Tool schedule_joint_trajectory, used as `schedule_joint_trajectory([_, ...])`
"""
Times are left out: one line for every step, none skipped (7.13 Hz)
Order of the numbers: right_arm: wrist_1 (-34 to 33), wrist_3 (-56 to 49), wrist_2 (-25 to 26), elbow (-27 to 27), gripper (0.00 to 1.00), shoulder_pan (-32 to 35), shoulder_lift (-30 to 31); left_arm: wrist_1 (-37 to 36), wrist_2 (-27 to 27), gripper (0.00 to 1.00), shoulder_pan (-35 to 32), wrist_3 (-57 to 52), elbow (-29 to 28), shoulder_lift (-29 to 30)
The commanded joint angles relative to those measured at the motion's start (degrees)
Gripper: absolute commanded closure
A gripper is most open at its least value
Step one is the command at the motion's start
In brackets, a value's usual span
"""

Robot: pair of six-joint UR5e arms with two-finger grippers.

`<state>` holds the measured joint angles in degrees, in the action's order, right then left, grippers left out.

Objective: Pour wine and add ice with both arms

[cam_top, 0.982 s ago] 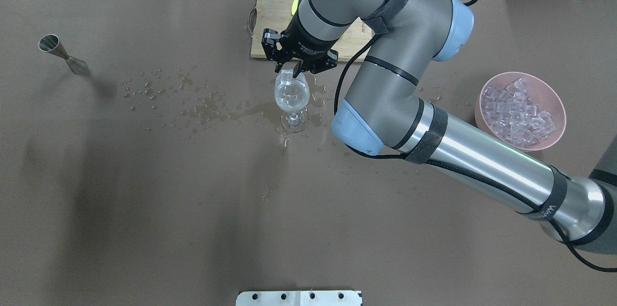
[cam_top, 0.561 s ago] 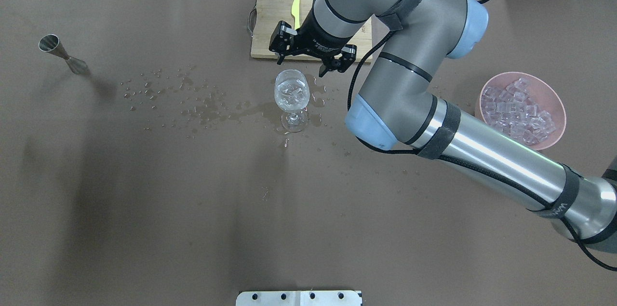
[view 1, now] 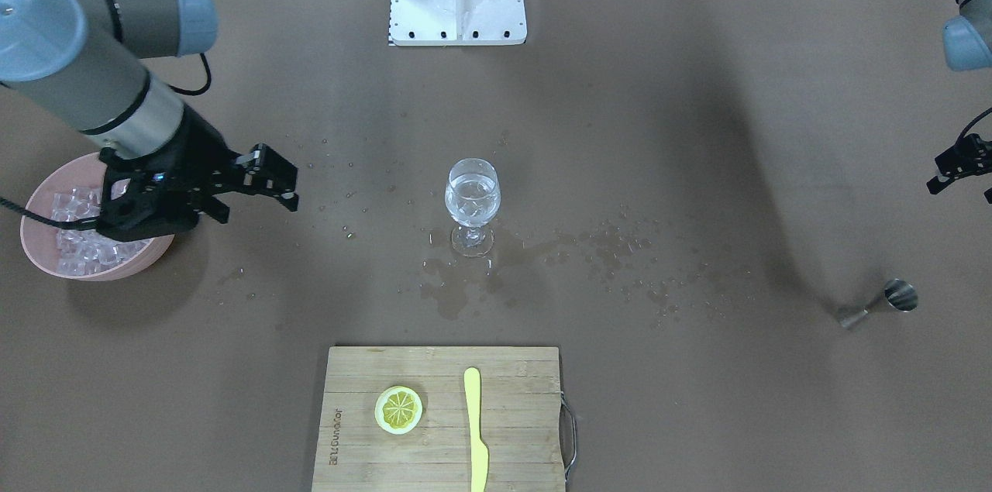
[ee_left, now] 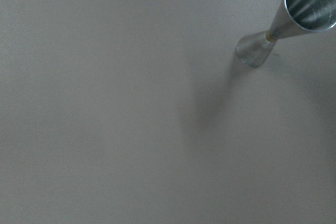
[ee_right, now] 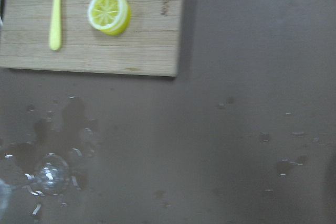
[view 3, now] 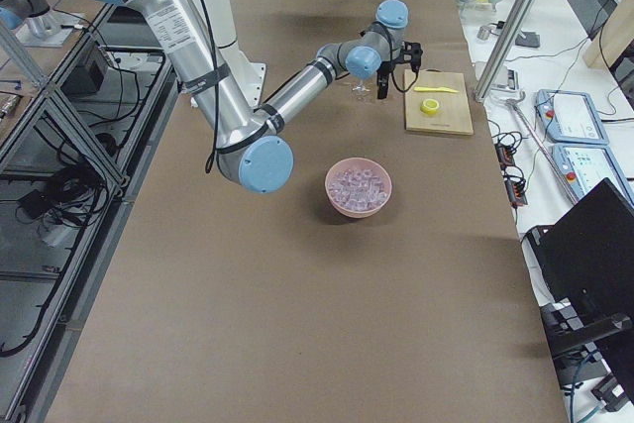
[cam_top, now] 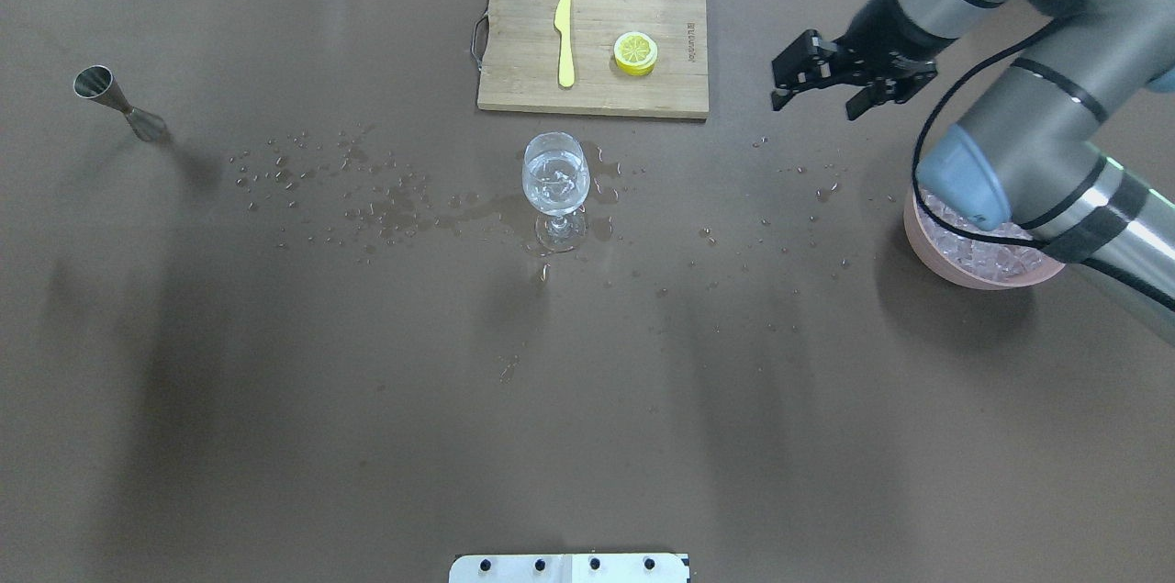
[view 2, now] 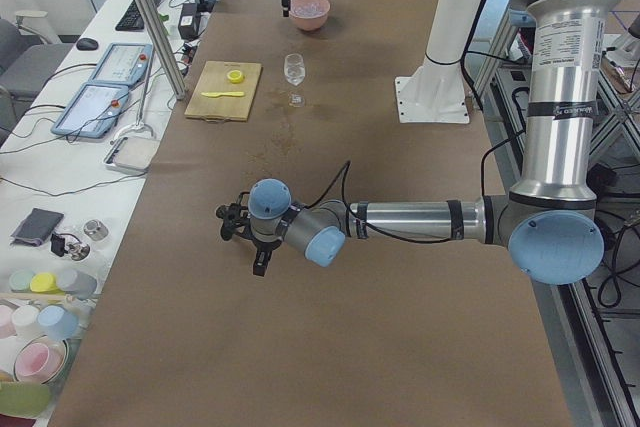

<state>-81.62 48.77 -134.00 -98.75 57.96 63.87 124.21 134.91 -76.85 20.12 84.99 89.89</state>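
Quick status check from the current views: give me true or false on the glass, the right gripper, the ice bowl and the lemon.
The wine glass stands upright on the table: true.
The right gripper is shut on an ice cube: false, it is open and empty.
The pink bowl holds ice cubes: true.
The lemon slice lies on the bare table: false, it sits on the cutting board.

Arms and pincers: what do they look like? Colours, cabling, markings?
Right arm and left arm match: silver tubes, grey joints, light-blue caps, black cables held by black straps. Right pincer: black, two-fingered. Markings too small to read.
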Motion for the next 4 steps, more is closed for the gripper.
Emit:
schedule_joint_trajectory([-0.2, -15.6, -1.8, 0.8, 0.0, 7.7, 10.1, 0.0, 0.0, 0.02, -0.1, 0.0, -0.1, 0.5])
schedule_joint_trajectory([-0.2, -24.3, -1.8, 2.1, 0.0, 10.4, 13.4, 0.1, 0.0, 0.02, 0.0, 0.0, 0.0, 0.4])
schedule_joint_trajectory([0.0, -31.9, -1.5, 4.9, 0.0, 13.2, 15.5, 0.1, 0.0, 0.02, -0.1, -0.1, -0.1, 0.5])
schedule_joint_trajectory([0.3, -42.0, -0.9, 8.9, 0.0, 15.9, 16.8, 0.2, 0.1, 0.02, 0.0, -0.1, -0.3, 0.5])
